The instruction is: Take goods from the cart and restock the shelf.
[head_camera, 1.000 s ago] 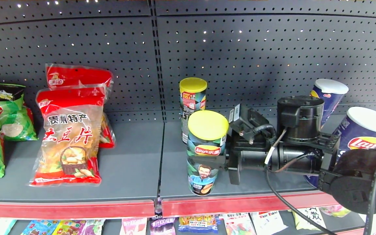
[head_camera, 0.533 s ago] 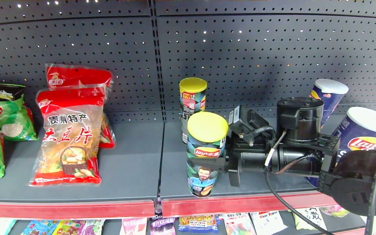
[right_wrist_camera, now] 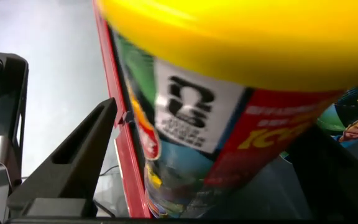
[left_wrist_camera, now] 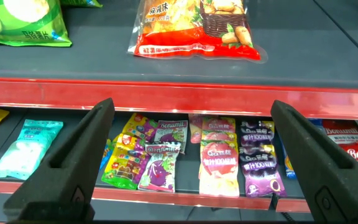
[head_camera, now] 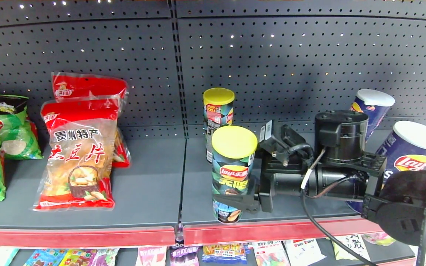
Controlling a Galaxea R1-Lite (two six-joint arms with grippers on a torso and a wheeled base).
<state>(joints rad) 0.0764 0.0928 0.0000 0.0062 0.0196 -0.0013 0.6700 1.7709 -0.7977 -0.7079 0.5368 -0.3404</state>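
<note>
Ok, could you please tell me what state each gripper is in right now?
Left gripper: open, holding nothing.
Right gripper: open, straddling the yellow-lidded can low down, not clamped on it.

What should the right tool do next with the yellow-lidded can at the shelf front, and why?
Probably draw the right tool straight back off the can. The can stands upright on the shelf, just behind the red front edge, and the right wrist view shows a gap between one finger and the can, so it looks released.
</note>
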